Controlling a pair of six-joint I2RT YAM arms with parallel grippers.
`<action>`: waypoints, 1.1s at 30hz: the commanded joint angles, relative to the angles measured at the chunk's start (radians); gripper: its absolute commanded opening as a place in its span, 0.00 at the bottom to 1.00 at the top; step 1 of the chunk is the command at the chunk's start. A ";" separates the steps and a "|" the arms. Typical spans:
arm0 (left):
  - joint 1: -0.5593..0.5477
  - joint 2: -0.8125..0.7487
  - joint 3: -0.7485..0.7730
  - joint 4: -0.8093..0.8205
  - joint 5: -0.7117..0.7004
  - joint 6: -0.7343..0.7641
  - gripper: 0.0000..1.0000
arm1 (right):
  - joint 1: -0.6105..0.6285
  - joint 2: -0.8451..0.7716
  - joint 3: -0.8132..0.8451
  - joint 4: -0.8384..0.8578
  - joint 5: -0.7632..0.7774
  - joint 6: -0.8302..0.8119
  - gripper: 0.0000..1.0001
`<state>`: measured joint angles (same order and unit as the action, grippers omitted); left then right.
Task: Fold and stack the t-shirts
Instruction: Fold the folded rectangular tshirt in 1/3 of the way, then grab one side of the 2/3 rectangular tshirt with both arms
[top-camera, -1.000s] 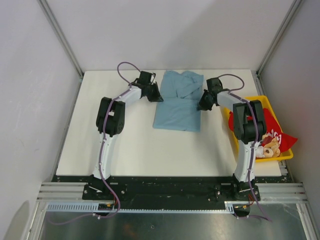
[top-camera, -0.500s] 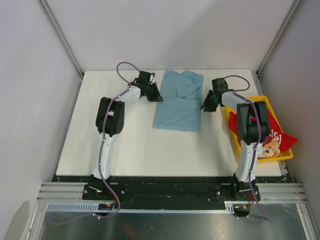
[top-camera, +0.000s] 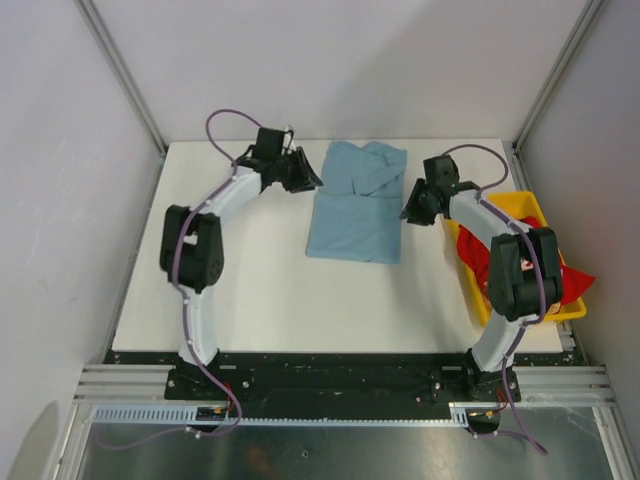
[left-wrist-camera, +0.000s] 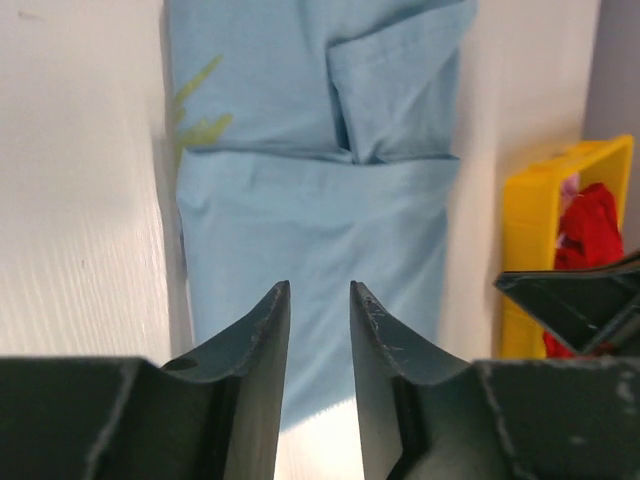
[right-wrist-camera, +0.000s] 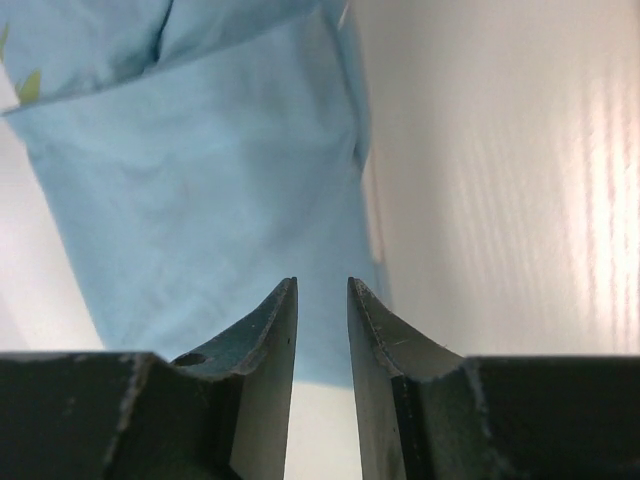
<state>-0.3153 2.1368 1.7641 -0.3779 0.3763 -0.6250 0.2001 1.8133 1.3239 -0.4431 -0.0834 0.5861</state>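
White table (top-camera: 250, 290), top view: light blue t-shirt (top-camera: 358, 205) lies folded at mid far edge; red t-shirt (top-camera: 576, 281) in yellow bin (top-camera: 522, 202) at right edge; left gripper (top-camera: 311, 182) and right gripper (top-camera: 406, 211) flank the blue one; left wrist view: jaws parted, empty; right wrist view: likewise parted, empty.

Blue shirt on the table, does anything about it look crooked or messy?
Mostly neat. The light blue t-shirt has its far half slightly skewed, a sleeve flap folded across at an angle. The red shirt spills over the rim of the yellow bin.
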 joint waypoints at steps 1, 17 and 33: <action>0.008 -0.195 -0.186 0.007 -0.016 -0.043 0.32 | 0.062 -0.096 -0.103 -0.011 0.008 -0.009 0.31; 0.007 -0.371 -0.578 0.040 -0.035 -0.010 0.33 | 0.112 -0.148 -0.369 0.076 0.003 0.020 0.30; -0.030 -0.321 -0.634 0.063 -0.047 0.000 0.35 | 0.113 -0.160 -0.390 0.115 0.009 0.041 0.32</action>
<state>-0.3233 1.8214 1.1397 -0.3454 0.3435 -0.6434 0.3130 1.6802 0.9459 -0.3599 -0.0944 0.6109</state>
